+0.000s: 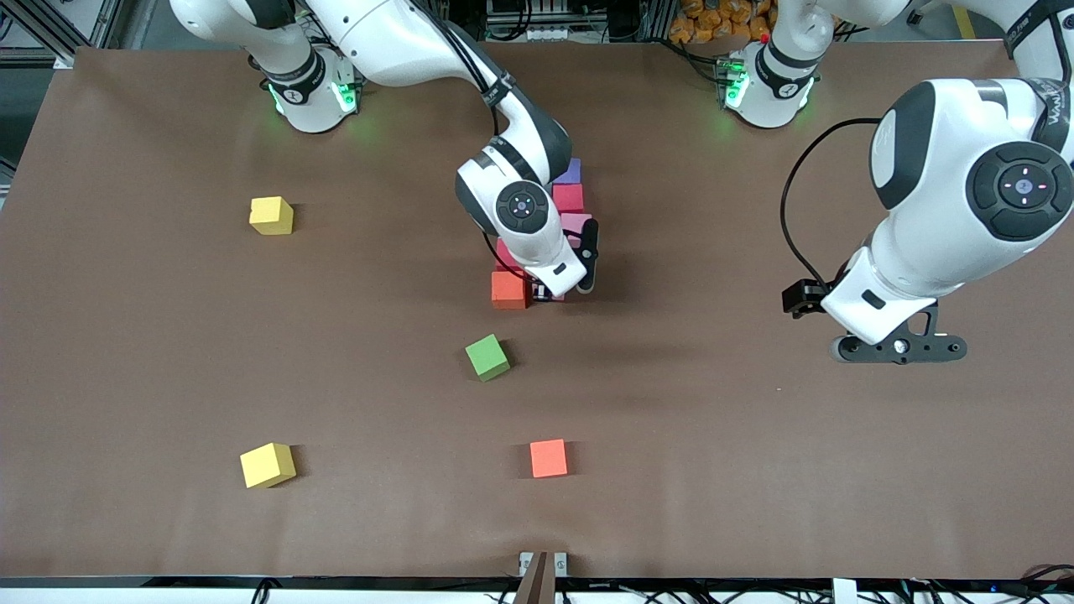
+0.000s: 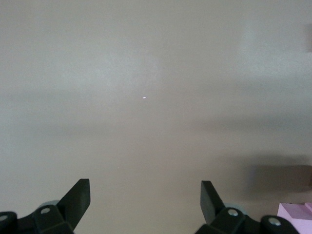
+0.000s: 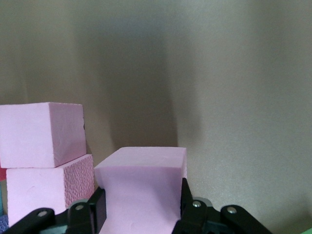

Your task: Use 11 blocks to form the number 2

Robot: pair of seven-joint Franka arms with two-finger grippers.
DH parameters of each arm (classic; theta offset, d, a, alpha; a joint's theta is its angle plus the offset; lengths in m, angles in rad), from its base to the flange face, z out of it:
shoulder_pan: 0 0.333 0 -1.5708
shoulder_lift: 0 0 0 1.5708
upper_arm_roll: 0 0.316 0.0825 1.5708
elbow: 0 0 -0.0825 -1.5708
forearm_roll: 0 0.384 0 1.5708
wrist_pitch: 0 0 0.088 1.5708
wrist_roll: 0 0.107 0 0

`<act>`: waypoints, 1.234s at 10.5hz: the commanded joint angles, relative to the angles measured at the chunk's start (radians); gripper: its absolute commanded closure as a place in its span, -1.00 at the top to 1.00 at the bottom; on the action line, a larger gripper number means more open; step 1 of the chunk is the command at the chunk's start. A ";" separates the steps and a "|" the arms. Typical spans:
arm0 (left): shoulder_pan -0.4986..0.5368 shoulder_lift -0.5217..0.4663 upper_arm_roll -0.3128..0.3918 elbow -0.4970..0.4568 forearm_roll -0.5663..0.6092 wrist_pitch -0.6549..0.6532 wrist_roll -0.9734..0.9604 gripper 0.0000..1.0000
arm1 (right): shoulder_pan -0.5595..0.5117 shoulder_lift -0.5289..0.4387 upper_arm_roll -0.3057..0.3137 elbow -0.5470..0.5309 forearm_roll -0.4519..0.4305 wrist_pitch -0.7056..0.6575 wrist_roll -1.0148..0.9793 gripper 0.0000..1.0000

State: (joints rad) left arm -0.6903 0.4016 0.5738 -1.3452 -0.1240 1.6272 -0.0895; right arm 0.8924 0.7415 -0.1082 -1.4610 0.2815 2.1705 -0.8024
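Observation:
My right gripper (image 1: 550,294) is shut on a pink block (image 3: 144,180), low at the end of the block cluster nearest the front camera, beside a red block (image 1: 509,289). Two more pink blocks (image 3: 41,131) (image 3: 46,187) lie right next to it. The cluster runs away from the camera: a pink block (image 1: 576,223), a red block (image 1: 568,198), a purple block (image 1: 569,172). The arm hides most of it. A green block (image 1: 487,356) and an orange block (image 1: 548,458) lie loose nearer the camera. My left gripper (image 1: 902,346) is moving, open and empty over bare table (image 2: 145,195).
Two yellow cubes lie toward the right arm's end, one (image 1: 271,215) farther from the camera and one (image 1: 268,465) nearer. A pale pink shape (image 2: 297,212) shows at the edge of the left wrist view. The brown table (image 1: 755,470) spreads around the blocks.

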 commanded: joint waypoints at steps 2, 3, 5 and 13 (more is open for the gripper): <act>0.026 -0.169 -0.003 -0.200 0.030 0.057 0.108 1.00 | -0.009 0.004 0.005 -0.015 0.019 0.034 -0.076 -0.50; 0.023 -0.228 -0.003 -0.271 0.041 0.089 0.108 1.00 | -0.013 0.007 0.005 -0.019 0.019 0.048 -0.096 -0.49; 0.014 -0.318 -0.009 -0.354 0.108 0.117 0.108 1.00 | -0.016 0.012 0.005 -0.031 0.019 0.063 -0.104 -0.49; 0.023 -0.385 -0.022 -0.321 0.110 0.067 0.102 1.00 | -0.016 0.012 0.019 -0.087 0.021 0.140 -0.103 -0.49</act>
State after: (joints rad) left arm -0.6589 0.0390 0.5492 -1.6611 -0.0401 1.7160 0.0145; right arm 0.8843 0.7625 -0.1012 -1.5239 0.2872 2.2971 -0.8805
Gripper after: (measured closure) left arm 0.000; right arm 0.410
